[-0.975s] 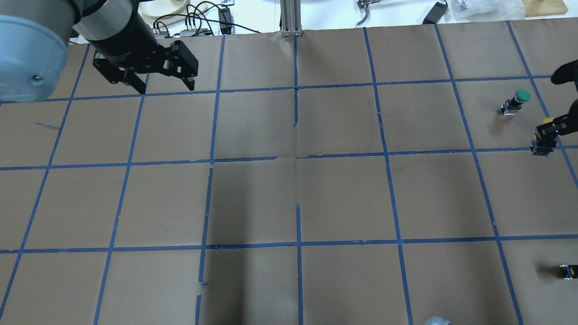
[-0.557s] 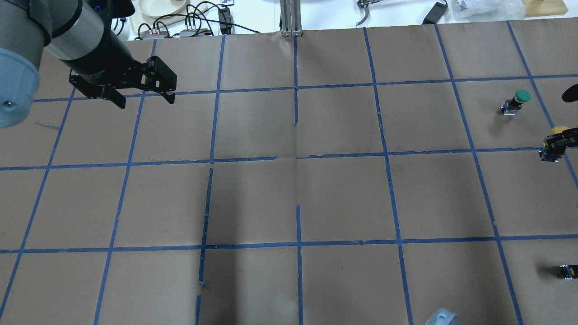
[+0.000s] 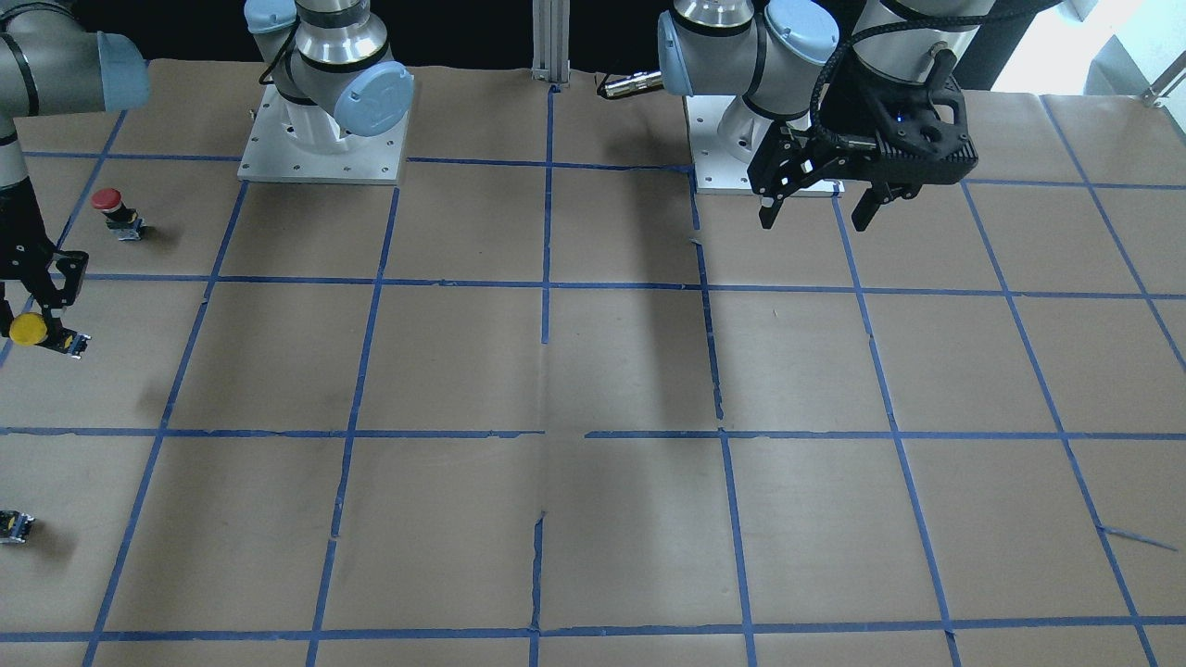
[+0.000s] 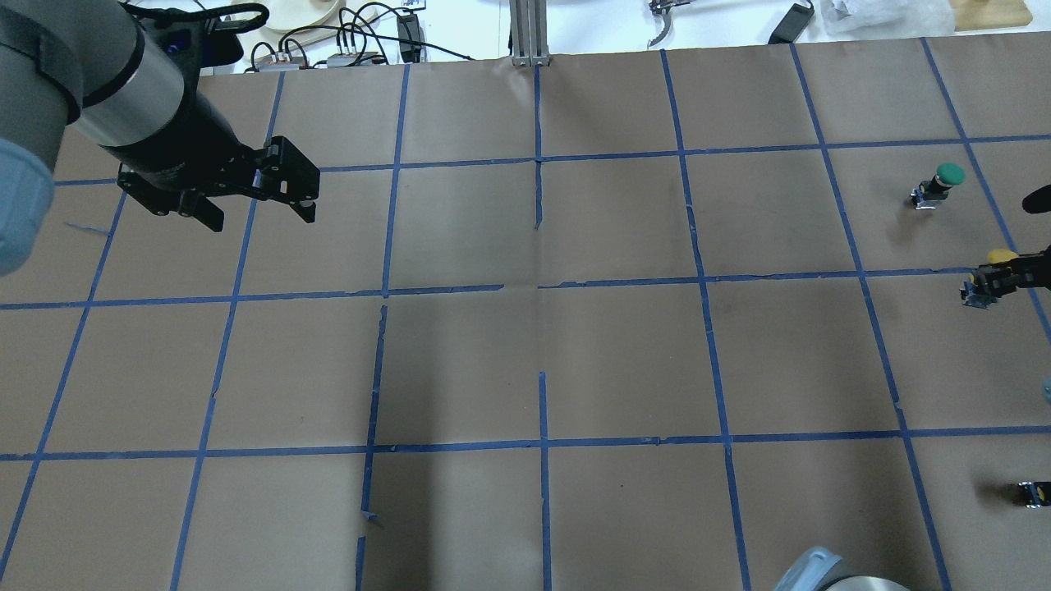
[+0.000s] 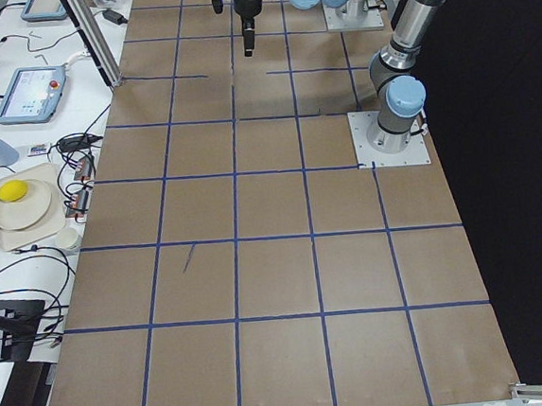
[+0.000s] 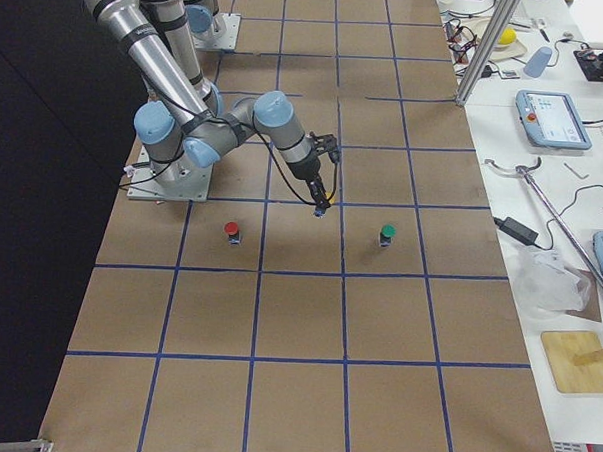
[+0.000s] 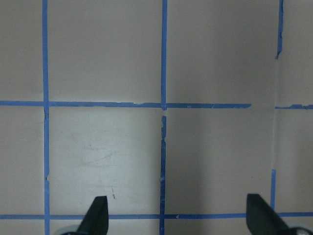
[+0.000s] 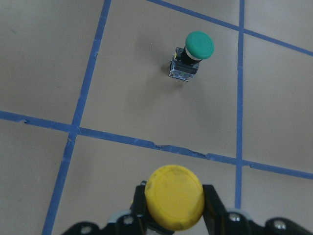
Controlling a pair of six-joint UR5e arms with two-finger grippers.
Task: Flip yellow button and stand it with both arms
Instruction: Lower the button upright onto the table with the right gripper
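My right gripper [image 4: 995,277] is shut on the yellow button [image 4: 983,287] at the table's far right and holds it above the paper. The view facing me shows the button [image 3: 30,329] on its side, cap outward, in the gripper [image 3: 46,320]. In the right wrist view the yellow cap [image 8: 174,196] sits between the fingers. My left gripper [image 4: 263,220] is open and empty above the far left of the table. It also shows in the view facing me [image 3: 813,222], and its fingertips [image 7: 96,215] show wide apart in the left wrist view.
A green-capped button [image 4: 941,184] stands beyond the held one and also shows in the right wrist view [image 8: 191,55]. A red-capped button [image 3: 112,209] stands nearer my base. Blue tape lines grid the brown paper.
My left gripper has moved left and toward me, still open. My right gripper has turned and shifted a little with the yellow button in it.
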